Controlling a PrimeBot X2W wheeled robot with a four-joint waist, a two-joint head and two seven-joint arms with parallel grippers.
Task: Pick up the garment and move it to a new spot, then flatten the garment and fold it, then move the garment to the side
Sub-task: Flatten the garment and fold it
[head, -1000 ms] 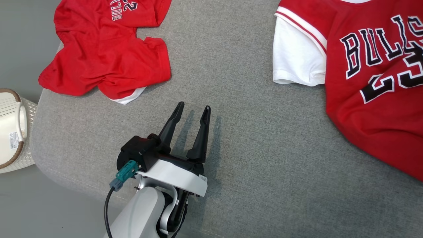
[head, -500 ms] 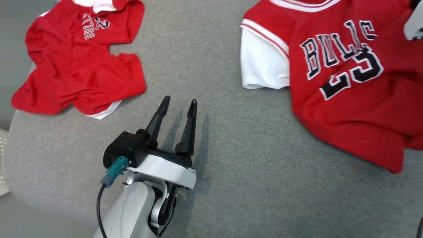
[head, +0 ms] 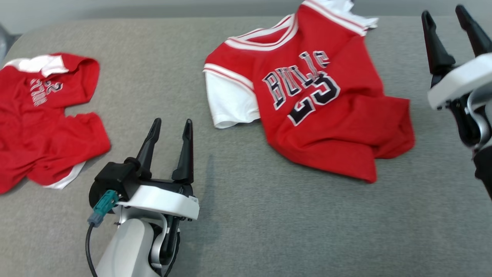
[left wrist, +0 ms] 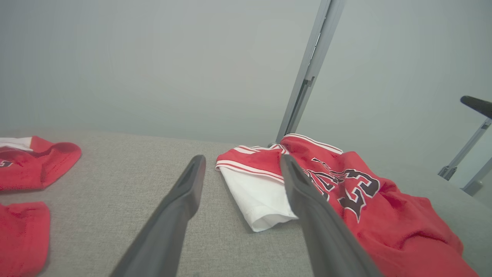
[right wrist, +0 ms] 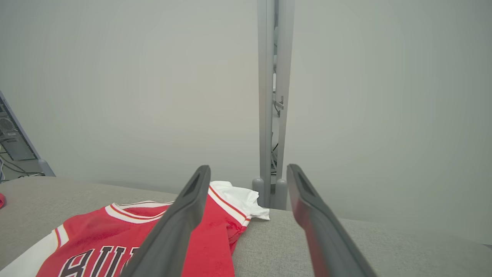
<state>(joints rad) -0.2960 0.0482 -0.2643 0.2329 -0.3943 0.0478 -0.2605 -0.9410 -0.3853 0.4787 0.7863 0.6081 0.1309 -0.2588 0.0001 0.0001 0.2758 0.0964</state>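
Head view: the jersey point(head: 319, 115) lies face up in the upper middle of the grey cushion point(head: 269, 215), rumpled, its white sleeve toward the robot's left and its hem bunched toward the right. A second red shirt point(head: 42, 127) lies crumpled at the cushion's left edge, well apart from the jersey. The left end effector point(head: 172, 123) hovers over bare cushion between the two garments, fingers spread and empty. The right end effector point(head: 442, 13) stands at the right edge, beside the jersey's hem and not touching it, fingers spread with nothing between them.

Left wrist view: the left end effector point(left wrist: 242, 161) is open. Beyond its fingertips lie the jersey's point(left wrist: 384, 215) white sleeve and collar. The red shirt point(left wrist: 34, 165) is at the far left. A grey post point(left wrist: 307, 77) rises behind the cushion against a plain wall.

Right wrist view: the right end effector point(right wrist: 248, 169) is open and holds nothing. The jersey's point(right wrist: 215, 238) collar and far sleeve lie below its left finger. A post point(right wrist: 271, 96) stands straight ahead, and a computer case point(right wrist: 9, 138) is at the left edge.
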